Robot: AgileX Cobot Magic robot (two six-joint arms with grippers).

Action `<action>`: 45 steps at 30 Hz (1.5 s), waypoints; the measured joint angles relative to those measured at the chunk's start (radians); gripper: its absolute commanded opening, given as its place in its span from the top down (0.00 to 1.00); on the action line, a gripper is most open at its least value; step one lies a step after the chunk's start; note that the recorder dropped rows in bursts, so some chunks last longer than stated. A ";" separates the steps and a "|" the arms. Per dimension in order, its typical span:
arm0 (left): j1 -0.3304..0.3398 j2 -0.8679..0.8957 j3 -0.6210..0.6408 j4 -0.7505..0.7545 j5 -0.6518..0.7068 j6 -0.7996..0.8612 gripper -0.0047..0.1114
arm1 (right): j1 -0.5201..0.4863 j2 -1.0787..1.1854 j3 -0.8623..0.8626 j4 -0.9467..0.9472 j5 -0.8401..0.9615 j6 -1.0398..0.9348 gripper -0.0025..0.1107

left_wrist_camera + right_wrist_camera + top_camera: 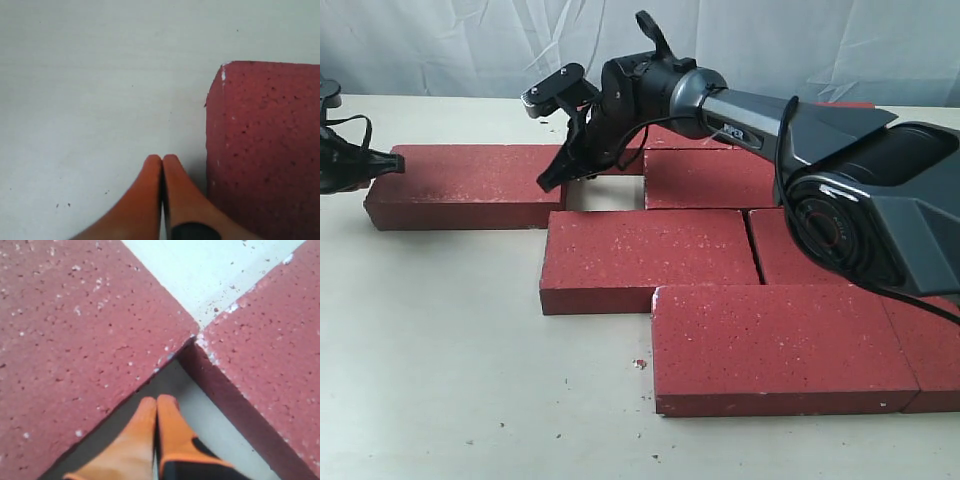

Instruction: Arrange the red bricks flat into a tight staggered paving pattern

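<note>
Pale surface (450, 350), white drape (470, 40) behind: red bricks (650, 255) part-laid, right jaws together over open gap (603, 195), left jaws together at end of loose brick (460, 185). Risk: pinched tips, skewed brick if shoved.

The pale bench (440, 340) is carrying red bricks (650, 255) lying flat, a bare patch showing beneath the right claw (546, 184).

Right claw (157, 402) pinched closed, arm outstretched; left claw (161, 161) closed, apparently low
</note>
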 measured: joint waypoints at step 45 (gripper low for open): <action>0.036 -0.016 -0.009 0.004 0.084 0.015 0.96 | 0.012 -0.016 0.000 -0.072 0.037 0.078 0.98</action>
